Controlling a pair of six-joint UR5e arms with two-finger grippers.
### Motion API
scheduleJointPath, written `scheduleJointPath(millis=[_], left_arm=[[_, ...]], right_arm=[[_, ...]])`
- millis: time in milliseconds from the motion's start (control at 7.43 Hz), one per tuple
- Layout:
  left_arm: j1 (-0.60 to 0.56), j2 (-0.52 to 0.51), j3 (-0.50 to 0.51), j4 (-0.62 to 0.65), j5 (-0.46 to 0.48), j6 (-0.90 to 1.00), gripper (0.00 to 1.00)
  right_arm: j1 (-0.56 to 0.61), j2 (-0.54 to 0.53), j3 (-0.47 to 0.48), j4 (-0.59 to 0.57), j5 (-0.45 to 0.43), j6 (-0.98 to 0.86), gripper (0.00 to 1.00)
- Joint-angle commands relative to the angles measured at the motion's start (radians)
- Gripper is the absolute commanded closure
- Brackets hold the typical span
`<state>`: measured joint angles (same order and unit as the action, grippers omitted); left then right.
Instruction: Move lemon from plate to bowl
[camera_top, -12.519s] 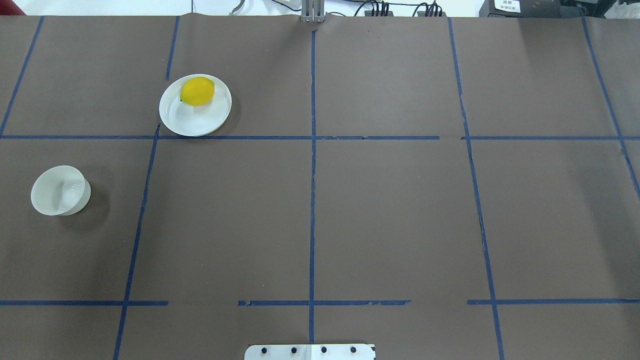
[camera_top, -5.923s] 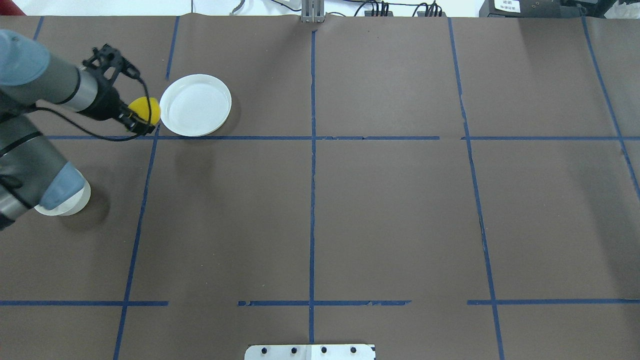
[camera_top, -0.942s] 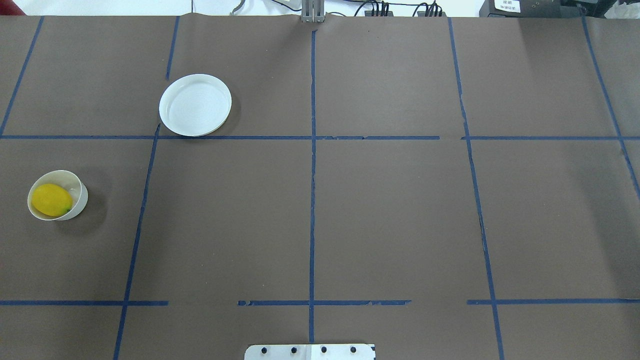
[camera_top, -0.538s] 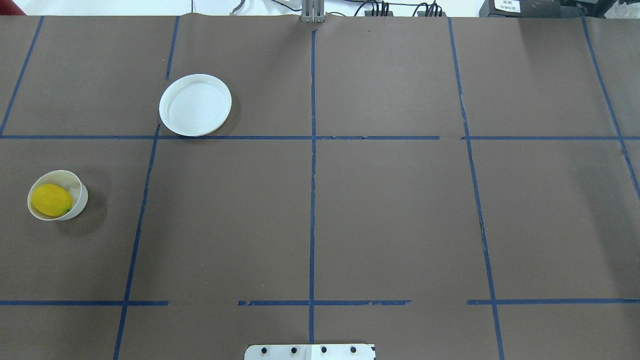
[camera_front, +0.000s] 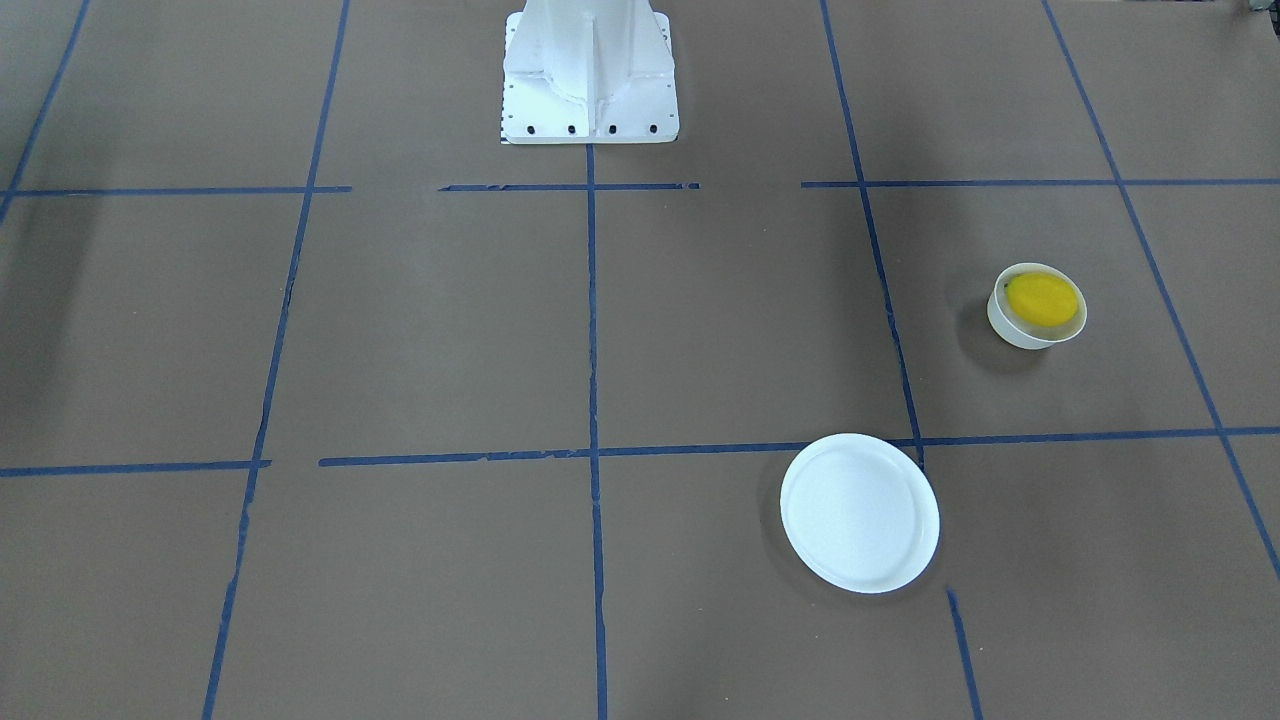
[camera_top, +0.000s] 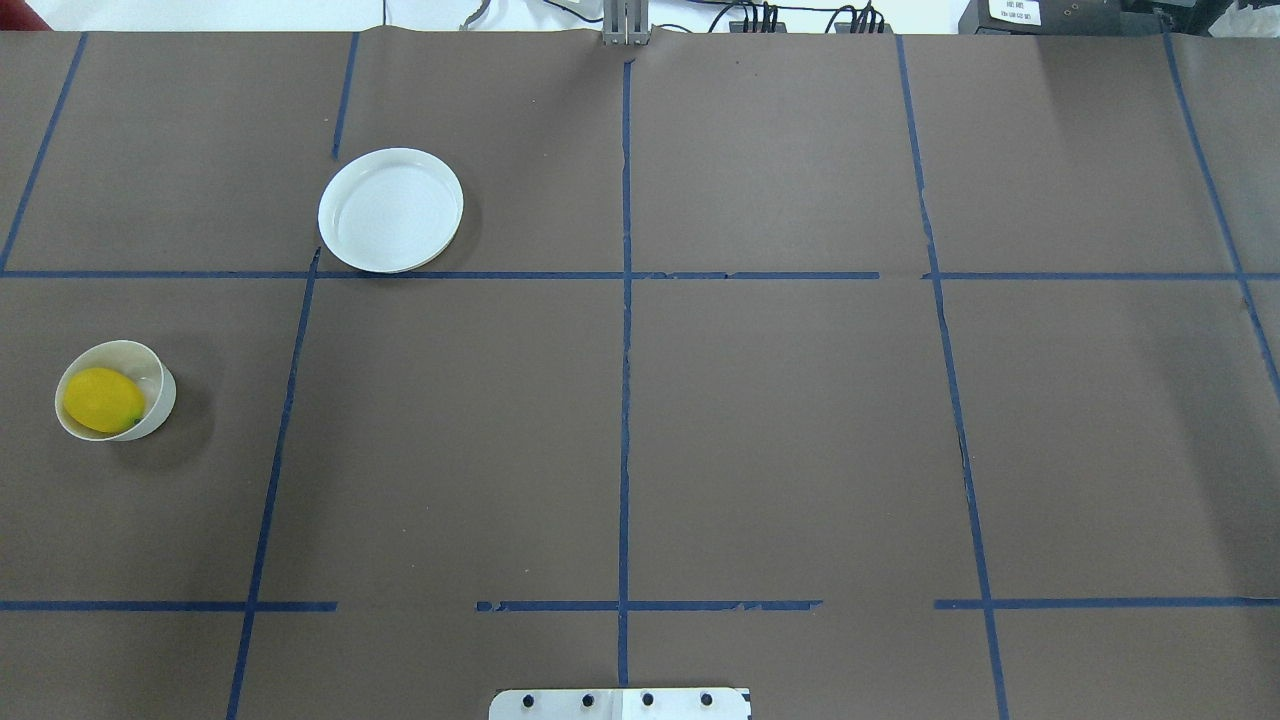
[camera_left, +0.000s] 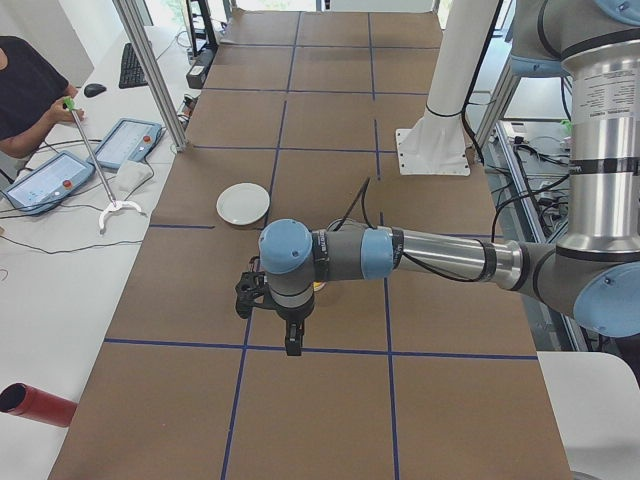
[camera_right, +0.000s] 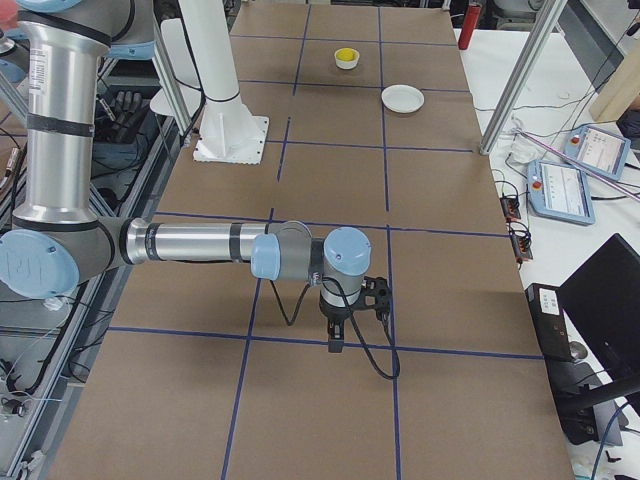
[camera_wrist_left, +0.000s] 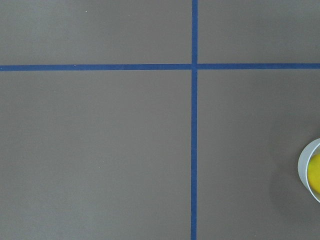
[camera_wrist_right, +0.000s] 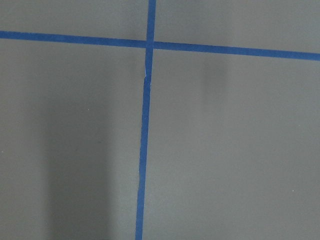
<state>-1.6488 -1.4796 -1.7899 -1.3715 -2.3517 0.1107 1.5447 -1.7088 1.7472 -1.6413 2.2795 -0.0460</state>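
Note:
The yellow lemon (camera_top: 100, 400) lies inside the small deep white bowl (camera_top: 162, 385) at the table's left. It also shows in the front view (camera_front: 1042, 298) in the bowl (camera_front: 1020, 332). The flat white plate (camera_top: 390, 210) is bare, farther from me and to the bowl's right. Neither gripper shows in the overhead or front view. The left gripper (camera_left: 292, 345) hangs pointing down over the table in the exterior left view. The right gripper (camera_right: 335, 343) does the same in the exterior right view. I cannot tell whether either is open or shut. Nothing shows in them.
Brown paper with blue tape lines covers the table. The robot's white base (camera_front: 588, 75) stands at the near edge. An operator sits at a side table with tablets (camera_left: 45, 180). A red cylinder (camera_left: 35, 405) lies on that side table.
The lemon was on the plate, then my left gripper carried it off. In the last second it lies still in the bowl and no arm is in the overhead view.

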Motion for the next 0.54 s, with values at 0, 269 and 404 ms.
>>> scheduleJointPath(millis=[0,269,404], left_arm=[[0.001,-0.007,0.024,0.002,-0.004,0.003,0.0],[0.001,-0.001,0.024,0.0,-0.004,-0.005,0.0],[0.001,-0.001,0.024,0.0,-0.006,-0.005,0.0]], right_arm=[[0.0,0.0,0.0,0.0,0.0,0.0,0.0],[0.0,0.0,0.0,0.0,0.0,0.0,0.0],[0.0,0.0,0.0,0.0,0.0,0.0,0.0]])
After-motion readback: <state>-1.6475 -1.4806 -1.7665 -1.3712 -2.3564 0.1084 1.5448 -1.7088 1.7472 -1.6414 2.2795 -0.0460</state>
